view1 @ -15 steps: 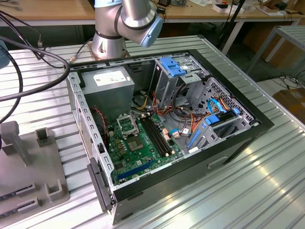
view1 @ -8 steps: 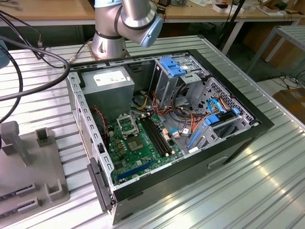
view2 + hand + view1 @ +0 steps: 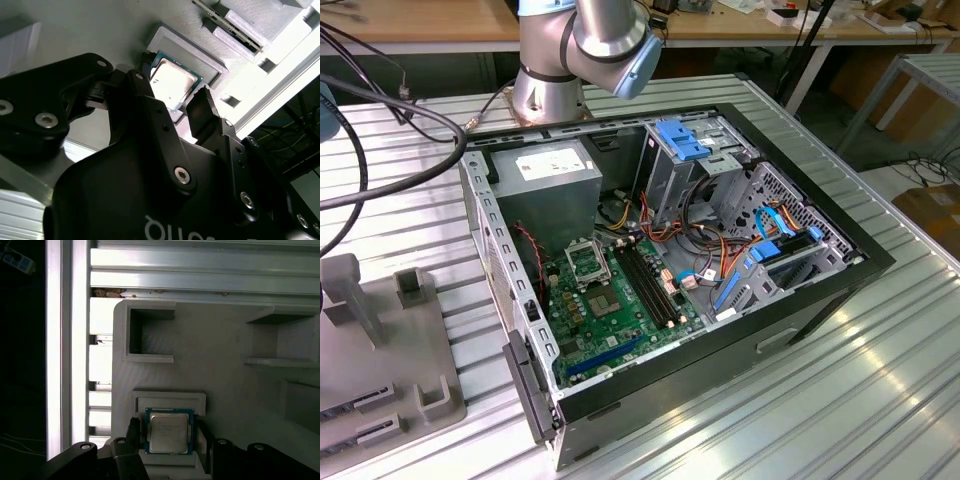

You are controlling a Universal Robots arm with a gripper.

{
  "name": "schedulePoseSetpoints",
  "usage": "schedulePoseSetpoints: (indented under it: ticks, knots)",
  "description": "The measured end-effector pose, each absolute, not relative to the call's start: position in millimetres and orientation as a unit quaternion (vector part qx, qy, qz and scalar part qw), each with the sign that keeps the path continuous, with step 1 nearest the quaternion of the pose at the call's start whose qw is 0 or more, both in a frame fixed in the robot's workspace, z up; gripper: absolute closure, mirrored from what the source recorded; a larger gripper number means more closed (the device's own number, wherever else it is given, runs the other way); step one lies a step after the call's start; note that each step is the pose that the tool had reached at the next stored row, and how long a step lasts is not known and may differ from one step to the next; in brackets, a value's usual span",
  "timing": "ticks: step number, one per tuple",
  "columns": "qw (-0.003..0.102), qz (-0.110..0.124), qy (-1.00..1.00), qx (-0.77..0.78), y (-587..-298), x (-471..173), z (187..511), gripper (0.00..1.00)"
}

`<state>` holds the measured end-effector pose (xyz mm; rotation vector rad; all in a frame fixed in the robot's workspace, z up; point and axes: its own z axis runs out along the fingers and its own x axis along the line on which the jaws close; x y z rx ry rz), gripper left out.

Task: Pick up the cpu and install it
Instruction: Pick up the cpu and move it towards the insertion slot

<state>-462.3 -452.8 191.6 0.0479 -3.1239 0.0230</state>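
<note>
The cpu (image 3: 169, 431) is a small square chip with a pale silver top and a green rim. It lies flat in a shallow recess of a grey holder block (image 3: 215, 340). In both wrist views my gripper (image 3: 168, 436) straddles it, one black finger (image 3: 134, 432) on each side with a narrow gap to the chip's edges, so it stands open. The second wrist view shows the cpu (image 3: 172, 82) between the fingertips (image 3: 202, 112) of the gripper (image 3: 172, 97). In the exterior view the green motherboard (image 3: 620, 310) lies in the open computer case, its silver-framed socket (image 3: 588, 262) uncovered.
The case (image 3: 820, 290) holds a power supply (image 3: 545, 175), drive cages, blue clips and loose cables. A grey fixture (image 3: 380, 350) with upright posts sits at the exterior view's left. The arm's base (image 3: 550, 85) stands behind the case. Black cables (image 3: 380, 110) cross the ribbed metal table.
</note>
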Motion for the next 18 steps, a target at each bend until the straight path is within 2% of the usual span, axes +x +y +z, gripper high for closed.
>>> schedulePoseSetpoints:
  ticks: [9,10,18]
  knots:
    - [0.009,0.007,-1.0,0.015,-452.8,-462.3,190.9,0.46]
    - [0.009,0.007,-1.0,0.015,-452.8,-462.3,190.8,0.53]
    - [0.009,0.007,-1.0,0.015,-452.8,-462.3,190.7,0.53]
